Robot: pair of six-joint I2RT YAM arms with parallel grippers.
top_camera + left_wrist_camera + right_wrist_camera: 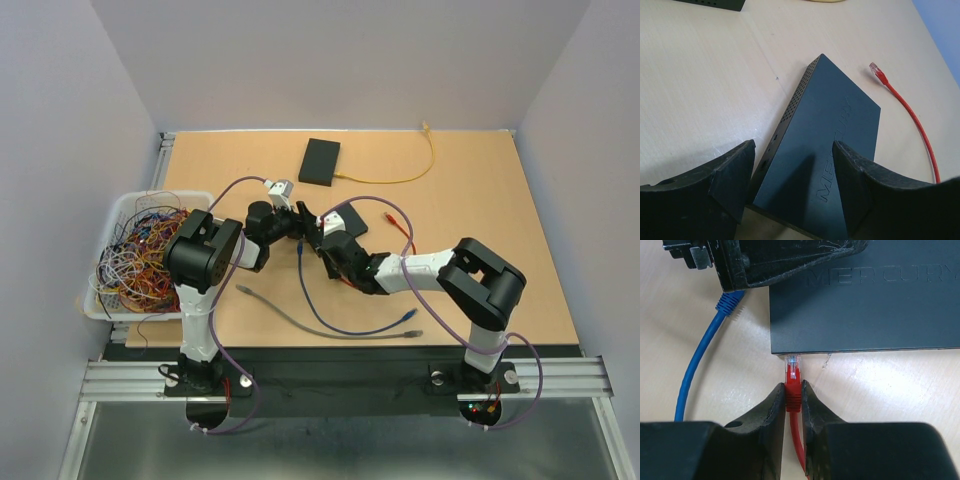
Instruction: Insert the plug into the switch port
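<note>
Right gripper is clamped on the red boot of the plug. The plug's clear tip touches the near edge of the black switch, close to one corner; whether it sits in a port cannot be told. Left gripper has its jaws spread wide at the switch, one finger beside a side wall, the other over the lid. A blue cable lies on the table beside the plug.

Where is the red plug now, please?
In the right wrist view, the red plug sits pinched in the right gripper, its tip at the edge of the switch, blue cable to its left.
</note>
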